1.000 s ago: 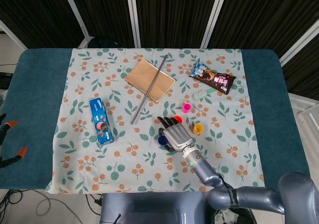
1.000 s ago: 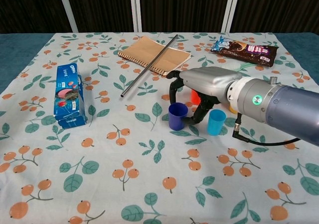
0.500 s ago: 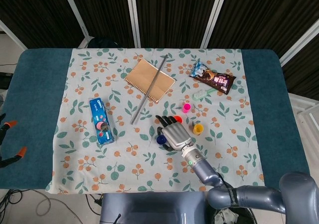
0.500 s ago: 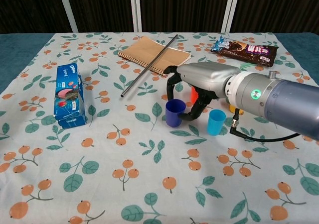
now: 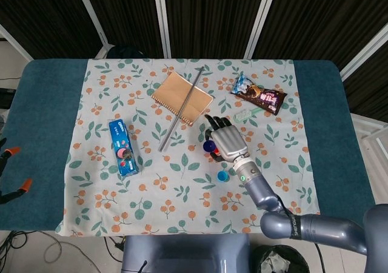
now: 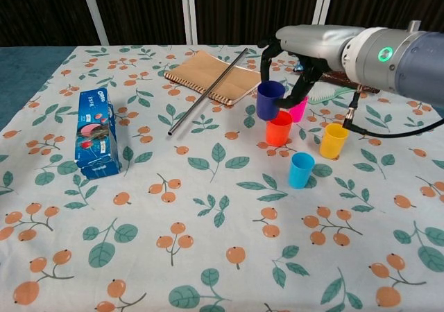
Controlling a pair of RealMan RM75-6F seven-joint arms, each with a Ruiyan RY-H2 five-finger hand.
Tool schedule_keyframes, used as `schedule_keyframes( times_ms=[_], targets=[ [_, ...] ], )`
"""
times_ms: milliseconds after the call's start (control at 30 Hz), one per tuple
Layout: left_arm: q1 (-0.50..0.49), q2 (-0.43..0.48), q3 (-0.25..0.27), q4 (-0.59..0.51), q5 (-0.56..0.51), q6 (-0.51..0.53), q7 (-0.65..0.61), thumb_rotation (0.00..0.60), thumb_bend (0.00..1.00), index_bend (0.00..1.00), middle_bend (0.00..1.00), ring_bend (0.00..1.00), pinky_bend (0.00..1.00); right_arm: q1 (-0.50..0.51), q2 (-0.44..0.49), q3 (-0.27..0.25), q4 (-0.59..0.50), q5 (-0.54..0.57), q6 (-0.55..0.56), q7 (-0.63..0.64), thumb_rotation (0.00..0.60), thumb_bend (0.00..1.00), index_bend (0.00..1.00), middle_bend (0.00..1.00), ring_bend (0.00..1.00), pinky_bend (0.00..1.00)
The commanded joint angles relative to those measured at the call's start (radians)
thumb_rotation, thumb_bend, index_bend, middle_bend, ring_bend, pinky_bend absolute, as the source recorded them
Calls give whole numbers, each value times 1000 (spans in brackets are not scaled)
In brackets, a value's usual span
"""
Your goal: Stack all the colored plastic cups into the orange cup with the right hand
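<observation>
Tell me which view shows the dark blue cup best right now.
Chest view. There the dark blue cup shows side-on, lifted in the right hand, just above the orange cup. In the head view you mostly see just its round top, at the hand's left edge.

the right robot hand (image 6: 295, 66) holds the dark blue cup (image 6: 270, 99) lifted just above the orange cup (image 6: 279, 128); a pink cup (image 6: 299, 109) seems partly hidden behind. yellow cup (image 6: 334, 140) and light blue cup (image 6: 301, 170) stand nearby.
</observation>
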Motion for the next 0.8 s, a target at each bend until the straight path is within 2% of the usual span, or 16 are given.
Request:
schedule_keyframes(
  times_ms=[33,267,800],
  targets=[
    [0,-1,0,0,0,0,1,600,218,208,11,0,0,15,34,4,-6,46,-6,-27,600,403,484,0,96,130],
    [0,-2,0,1,2,3,5,600,218,208,11,0,0,23,40,-11,8,85,-17,-17,600,403,484,0,96,130],
    [-1,-1,-4,3,-3,2,-3,600,218,208,11,0,0,43,-13,-43,84,85,-30,20,600,404,484,0,96,130]
  ],
)
